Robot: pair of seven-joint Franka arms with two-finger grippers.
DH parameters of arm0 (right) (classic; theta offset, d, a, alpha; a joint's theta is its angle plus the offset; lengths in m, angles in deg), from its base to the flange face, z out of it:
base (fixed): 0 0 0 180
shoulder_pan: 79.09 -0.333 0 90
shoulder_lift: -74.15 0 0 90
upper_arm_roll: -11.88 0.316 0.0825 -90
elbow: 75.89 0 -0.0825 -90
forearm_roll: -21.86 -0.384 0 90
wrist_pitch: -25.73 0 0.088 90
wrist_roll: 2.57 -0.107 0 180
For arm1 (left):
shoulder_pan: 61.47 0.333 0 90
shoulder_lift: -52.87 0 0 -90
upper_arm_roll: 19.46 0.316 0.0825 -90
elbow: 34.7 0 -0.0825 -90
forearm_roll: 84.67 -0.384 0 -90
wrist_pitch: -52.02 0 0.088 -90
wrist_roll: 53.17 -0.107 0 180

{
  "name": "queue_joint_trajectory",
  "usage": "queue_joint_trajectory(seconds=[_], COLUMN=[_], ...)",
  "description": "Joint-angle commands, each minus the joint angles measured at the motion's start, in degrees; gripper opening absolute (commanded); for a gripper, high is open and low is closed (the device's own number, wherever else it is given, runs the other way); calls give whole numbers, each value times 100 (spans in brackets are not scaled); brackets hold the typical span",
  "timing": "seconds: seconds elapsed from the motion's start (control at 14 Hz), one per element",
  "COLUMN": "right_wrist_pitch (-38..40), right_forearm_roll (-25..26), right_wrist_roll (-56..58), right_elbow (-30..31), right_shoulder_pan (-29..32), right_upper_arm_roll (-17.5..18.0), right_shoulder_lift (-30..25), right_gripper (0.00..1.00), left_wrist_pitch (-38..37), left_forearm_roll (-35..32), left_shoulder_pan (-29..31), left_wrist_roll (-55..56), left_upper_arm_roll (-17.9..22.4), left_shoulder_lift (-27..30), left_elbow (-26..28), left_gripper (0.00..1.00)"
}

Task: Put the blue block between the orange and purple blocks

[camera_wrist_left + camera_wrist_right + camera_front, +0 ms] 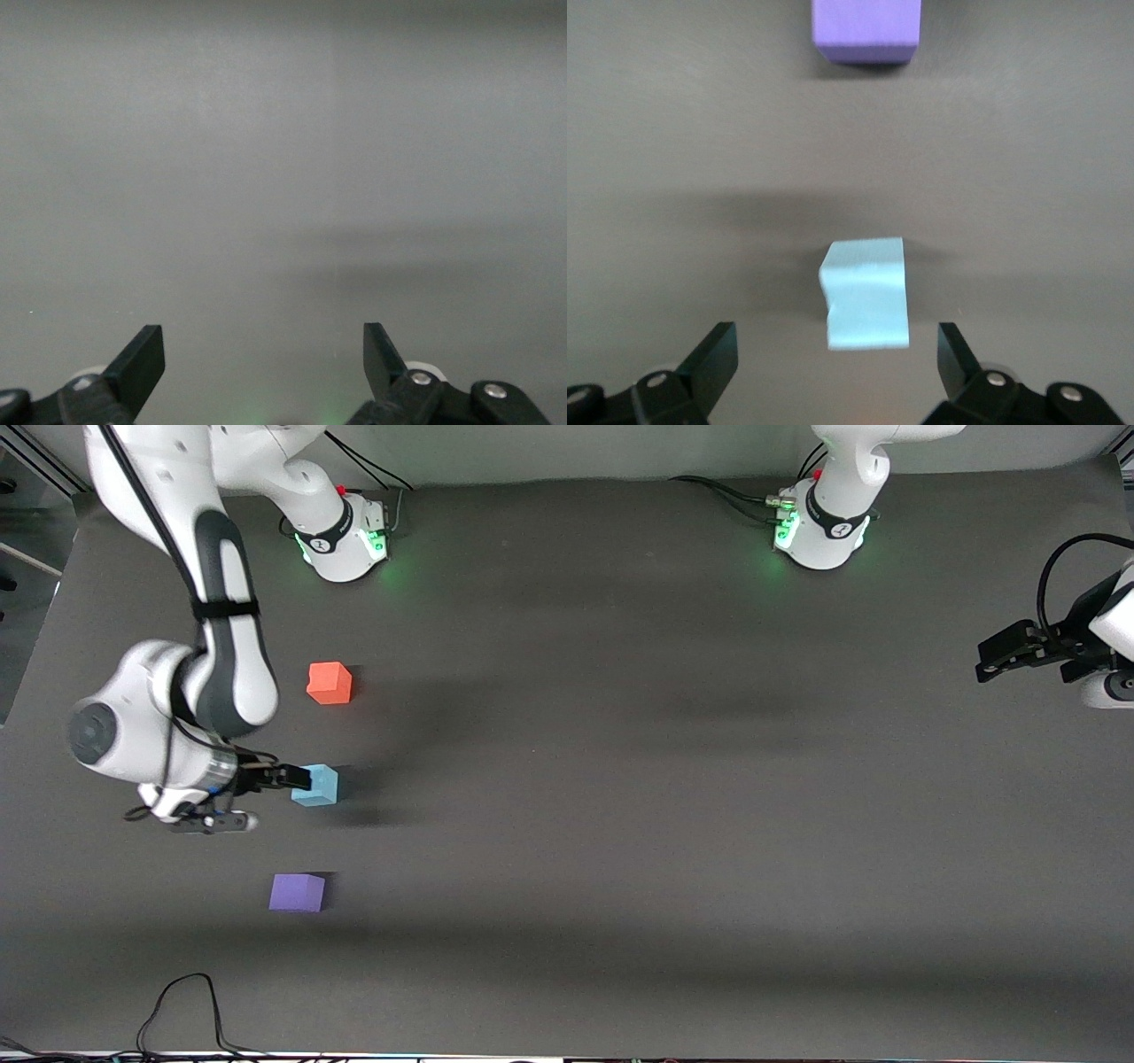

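Right arm: reaches out from its base and bends down low at its own end of the surface, wrist turned sideways. Right hand point(266, 797) sits low over the surface, fingers point(713, 359) spread wide with nothing between them.

Left arm: waits at its own end, forearm raised. Left hand point(997, 660) hangs above the surface, fingers point(142, 363) parted and empty.

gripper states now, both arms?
Left gripper: open, empty, waiting over the left arm's end of the table.
Right gripper: open, holding nothing, fingers apart from the blue block.
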Motion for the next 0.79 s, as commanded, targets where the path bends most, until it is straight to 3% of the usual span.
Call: queue_joint_trajectory(seconds=[0.0,0.14,0.36,0.64,0.71], right_wrist_pitch=[834,1835,2893,3079,3149], right_forearm_roll=[614,991,1063,1134,1238], right_wrist_roll=[-527,-877,-984,-1073,-1073], right_elbow=[-211,-974,-1837,-1918,-1918], right_shoulder_pan=[-307,-307,-246,-167,156], right_upper_arm_roll=[-207,-198,-207,-154,150], right_shoulder_lift=[-915,-1144,-1259,-1663,-1681], right_gripper=[100,100,100,100,100], left_wrist_pitch=[49,58,49,49,58], left_forearm_roll=[55,55,55,55,55], left_shoulder_pan=[16,16,7,-2,-2], left_wrist_roll=[4,13,13,13,21], left_upper_arm_roll=[-10,-10,-10,-10,-10], left_shoulder_lift=[34,34,42,34,34], left_elbow=[35,35,35,44,35], left_gripper=[100,100,100,100,100])
